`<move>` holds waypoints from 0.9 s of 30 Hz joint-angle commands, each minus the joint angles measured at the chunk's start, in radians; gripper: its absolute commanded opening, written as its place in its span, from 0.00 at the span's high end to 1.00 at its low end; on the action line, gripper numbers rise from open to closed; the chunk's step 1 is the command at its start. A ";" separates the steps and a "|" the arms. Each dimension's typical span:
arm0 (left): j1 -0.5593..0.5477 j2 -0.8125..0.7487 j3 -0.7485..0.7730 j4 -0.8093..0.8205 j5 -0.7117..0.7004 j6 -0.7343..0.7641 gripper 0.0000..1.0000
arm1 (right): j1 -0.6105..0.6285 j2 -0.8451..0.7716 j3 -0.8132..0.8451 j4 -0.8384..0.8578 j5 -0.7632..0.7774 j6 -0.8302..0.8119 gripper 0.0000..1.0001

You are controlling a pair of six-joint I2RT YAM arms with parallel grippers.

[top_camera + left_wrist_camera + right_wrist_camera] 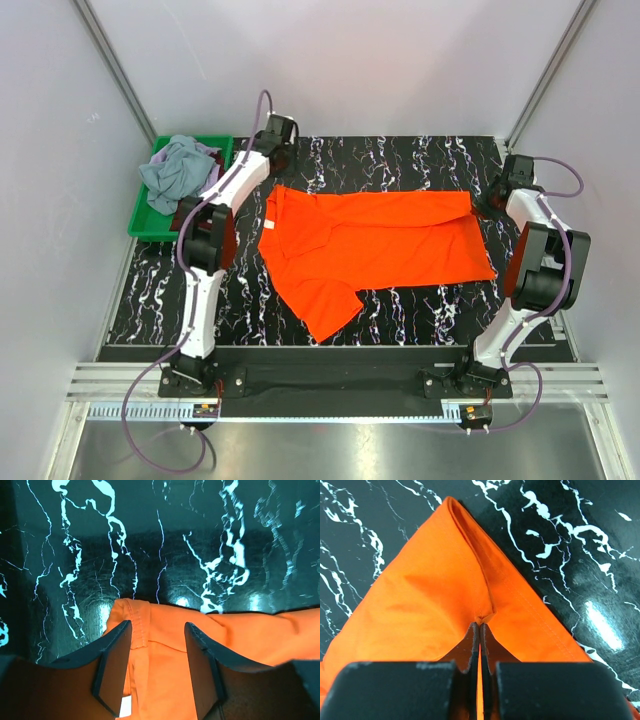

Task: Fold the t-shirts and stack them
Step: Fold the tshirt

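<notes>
Nothing legible in any view. Small white neck label [126,706] on bright orange-red cloth t-shirt [165,630], only a sliver showing at bottom edge of left wrist view, too little to read, no letters made out. No brand, nr or sign readable on green plastic bin [150,232] or black white-veined marble-look tabletop [400,160]. Same for arms: no markings sharp enough to read.

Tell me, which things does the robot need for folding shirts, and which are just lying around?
For the job:
- orange t-shirt, partly folded
- grey-blue t-shirt, crumpled in the bin
- right gripper, pinching the orange one
- left gripper, open at its edge

Just lying about:
- green bin
- black marbled table
</notes>
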 commanded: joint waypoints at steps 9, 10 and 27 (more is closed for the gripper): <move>-0.032 0.080 0.054 -0.004 -0.189 0.190 0.55 | -0.005 -0.042 0.002 0.044 -0.033 0.006 1.00; -0.032 0.088 0.063 -0.007 -0.199 0.194 0.58 | -0.005 -0.043 -0.001 0.044 -0.032 0.005 1.00; -0.035 0.112 0.057 0.031 -0.118 0.254 0.56 | -0.005 -0.036 0.005 0.042 -0.016 -0.001 1.00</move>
